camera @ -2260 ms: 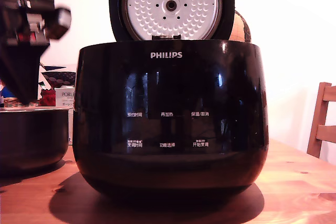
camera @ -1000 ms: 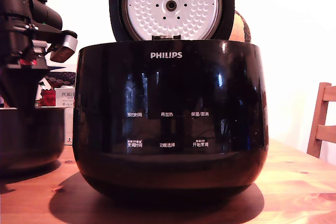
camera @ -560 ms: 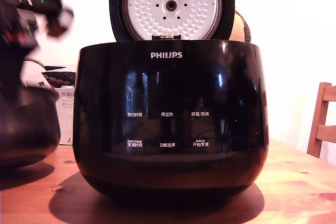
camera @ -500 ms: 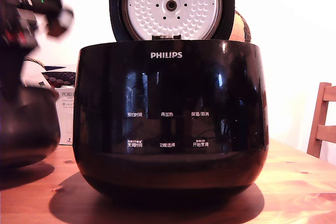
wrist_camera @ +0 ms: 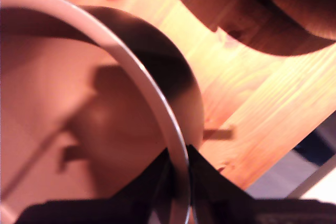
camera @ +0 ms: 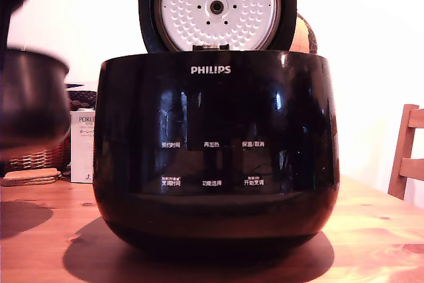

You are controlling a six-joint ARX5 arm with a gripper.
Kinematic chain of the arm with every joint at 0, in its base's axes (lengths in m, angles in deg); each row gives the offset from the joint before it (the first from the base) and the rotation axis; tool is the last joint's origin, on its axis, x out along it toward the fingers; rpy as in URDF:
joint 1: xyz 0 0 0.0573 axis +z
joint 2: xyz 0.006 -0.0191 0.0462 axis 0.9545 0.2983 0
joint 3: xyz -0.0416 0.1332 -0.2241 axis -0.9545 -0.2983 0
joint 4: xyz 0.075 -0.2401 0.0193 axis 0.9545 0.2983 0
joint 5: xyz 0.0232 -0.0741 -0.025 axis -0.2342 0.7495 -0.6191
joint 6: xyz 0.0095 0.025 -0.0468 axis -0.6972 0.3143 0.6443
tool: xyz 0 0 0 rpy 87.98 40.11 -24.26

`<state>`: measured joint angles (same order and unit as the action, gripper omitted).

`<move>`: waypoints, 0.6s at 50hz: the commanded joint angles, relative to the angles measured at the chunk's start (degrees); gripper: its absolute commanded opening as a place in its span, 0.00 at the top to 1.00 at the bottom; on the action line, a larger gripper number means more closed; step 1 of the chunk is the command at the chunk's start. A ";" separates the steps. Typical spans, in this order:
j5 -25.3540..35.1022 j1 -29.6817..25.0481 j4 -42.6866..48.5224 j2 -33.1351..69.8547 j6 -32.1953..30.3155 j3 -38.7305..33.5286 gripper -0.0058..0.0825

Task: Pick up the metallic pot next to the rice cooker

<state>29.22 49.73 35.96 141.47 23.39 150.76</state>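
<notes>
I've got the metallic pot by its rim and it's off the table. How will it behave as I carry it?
The gripper pinches only the thin rim of the metallic pot, so it will probably hang off-centre and swing. The rim looks smooth, so it may slip. It looks empty and rigid, so it probably won't flex. Its rounded bottom may rock once it is set on the table.

The brown wooden table (camera: 371, 230) carries the big glossy black rice cooker (camera: 215, 150). At the exterior view's far left lie flat round cork mats (camera: 30, 177), a woven basket (camera: 40, 158) and a white box (camera: 81, 147).
</notes>
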 commanded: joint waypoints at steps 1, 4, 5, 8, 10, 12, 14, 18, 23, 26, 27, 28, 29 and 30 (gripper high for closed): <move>-0.50 -1.70 -0.42 -2.64 0.09 -0.33 0.96; -0.96 -3.26 -0.31 -3.91 0.09 -0.33 0.96; -1.20 -3.78 -0.28 -4.33 0.09 -0.33 0.96; -1.90 -5.33 -0.24 -5.62 0.00 -0.33 0.96; -2.54 -6.32 -0.22 -6.43 -0.11 -0.33 0.96; -2.99 -7.30 -0.20 -7.37 -0.11 -0.33 0.96; -3.58 -8.22 -0.17 -8.15 -0.26 -0.33 0.96; -4.66 -9.44 -0.13 -9.66 -0.22 -0.33 0.96; -5.38 -9.88 -0.11 -11.15 0.00 -0.33 0.96; -5.38 -9.88 -0.11 -11.72 0.15 -0.33 0.96; -5.38 -9.88 -0.11 -11.87 0.15 -0.33 0.96; -5.38 -9.88 -0.11 -11.93 0.15 -0.33 0.96; -5.38 -9.88 -0.11 -12.04 0.15 -0.33 0.96; -5.38 -9.88 -0.11 -12.17 0.15 -0.33 0.96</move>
<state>24.43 39.72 37.00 130.52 23.37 150.72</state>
